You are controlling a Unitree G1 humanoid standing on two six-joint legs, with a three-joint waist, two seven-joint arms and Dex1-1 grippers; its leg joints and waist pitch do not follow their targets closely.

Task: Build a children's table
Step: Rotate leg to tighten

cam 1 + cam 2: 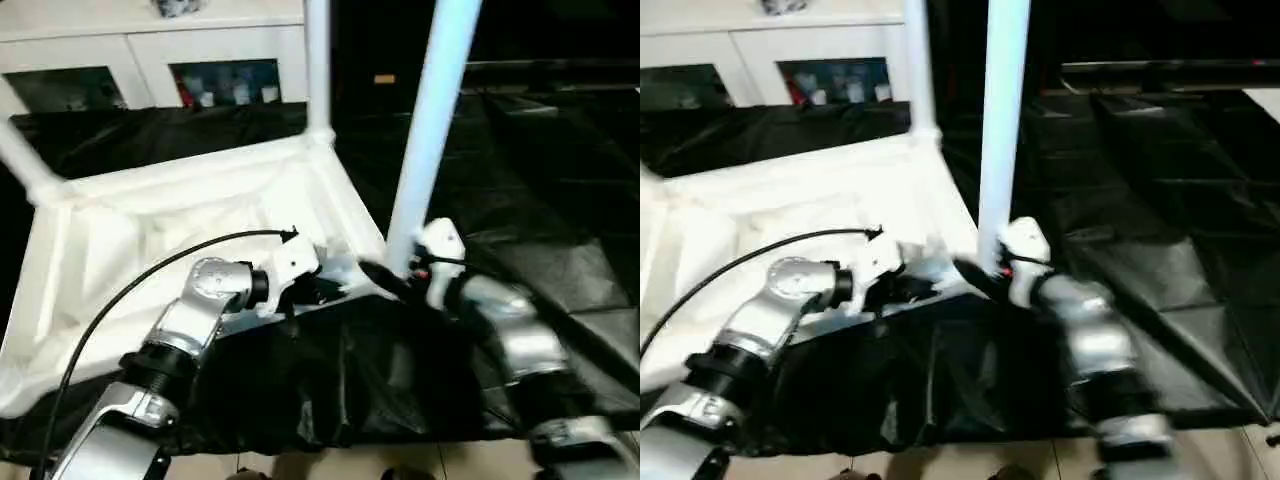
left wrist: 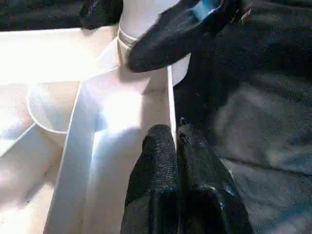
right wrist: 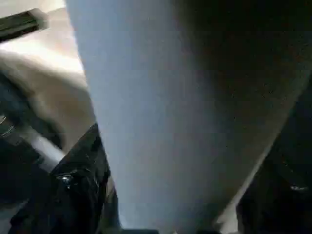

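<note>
Two legs (image 1: 432, 130) run out of frame; left fingers (image 2: 165, 165) pressed together, right fingers' (image 1: 385, 280) spread unclear.

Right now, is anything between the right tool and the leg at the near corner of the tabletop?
Nothing visible. The right tool sits right at the base of the leg, its fingers against it where it enters the tabletop corner.

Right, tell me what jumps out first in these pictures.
The white tabletop lies upside down on black sheeting, ribs up, with legs standing in its corners. The nearest leg rises tall at the near right corner, with the right gripper at its base. The left gripper, fingers together, rests on the tabletop's rim beside it.
</note>
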